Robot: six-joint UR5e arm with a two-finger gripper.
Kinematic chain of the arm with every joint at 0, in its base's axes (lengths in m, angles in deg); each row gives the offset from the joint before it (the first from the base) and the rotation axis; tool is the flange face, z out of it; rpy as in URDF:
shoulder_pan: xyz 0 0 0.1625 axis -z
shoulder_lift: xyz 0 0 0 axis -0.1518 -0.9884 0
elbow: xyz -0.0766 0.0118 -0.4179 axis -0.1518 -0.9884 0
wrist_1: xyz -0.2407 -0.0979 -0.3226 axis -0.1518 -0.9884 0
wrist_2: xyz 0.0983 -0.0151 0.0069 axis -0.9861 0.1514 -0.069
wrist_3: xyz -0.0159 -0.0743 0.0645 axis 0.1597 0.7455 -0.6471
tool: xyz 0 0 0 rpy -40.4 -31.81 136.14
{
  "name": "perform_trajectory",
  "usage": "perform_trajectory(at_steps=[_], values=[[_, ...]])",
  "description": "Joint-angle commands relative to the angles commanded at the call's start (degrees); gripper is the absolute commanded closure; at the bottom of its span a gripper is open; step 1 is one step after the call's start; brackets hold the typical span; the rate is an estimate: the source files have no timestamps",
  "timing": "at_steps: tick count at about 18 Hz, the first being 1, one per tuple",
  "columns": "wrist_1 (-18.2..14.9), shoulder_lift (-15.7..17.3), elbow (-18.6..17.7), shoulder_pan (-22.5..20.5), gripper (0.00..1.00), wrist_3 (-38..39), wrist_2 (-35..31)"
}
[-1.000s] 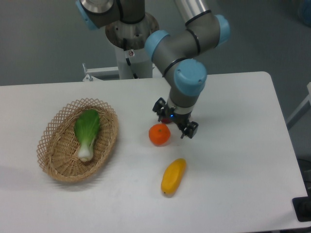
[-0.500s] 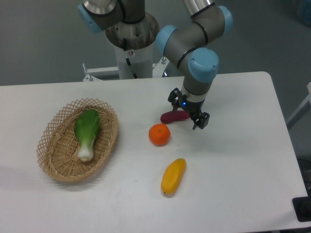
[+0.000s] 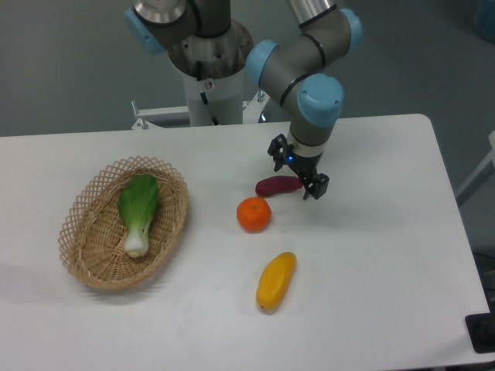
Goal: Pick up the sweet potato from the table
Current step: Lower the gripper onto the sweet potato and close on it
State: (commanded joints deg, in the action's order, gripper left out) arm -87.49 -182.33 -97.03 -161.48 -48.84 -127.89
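Observation:
The sweet potato [image 3: 277, 185] is a small dark purple-red tuber lying on the white table [image 3: 371, 255], just behind and to the right of the round orange [image 3: 254, 214]. My gripper [image 3: 298, 167] hangs over the sweet potato's right end, pointing down. Its two dark fingers stand wide apart, one at the back left [image 3: 277, 147] and one at the front right [image 3: 319, 185]. The gripper is open. The tuber's right tip reaches in under the gripper; I cannot tell whether a finger touches it.
A yellow-orange oblong fruit [image 3: 276, 280] lies in front of the orange. A wicker basket [image 3: 87, 255] with a green leafy vegetable [image 3: 138, 209] stands at the left. The arm's base [image 3: 209, 62] stands behind the table's back edge.
The gripper moved right and back, away from the orange, and the sweet potato it hid a second ago now shows. In the last half second it shifted only slightly.

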Motion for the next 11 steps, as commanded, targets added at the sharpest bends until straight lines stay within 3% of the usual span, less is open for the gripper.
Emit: perform_trajectory(at_steps=[5,7,11], values=[[0.09,-0.18,-1.23,0.09,0.0,0.0,0.09],[0.09,-0.35,-1.59,0.17,0.08,0.08,0.09],[0.44,-0.61,-1.85,0.18,0.14,0.61,0.09]])
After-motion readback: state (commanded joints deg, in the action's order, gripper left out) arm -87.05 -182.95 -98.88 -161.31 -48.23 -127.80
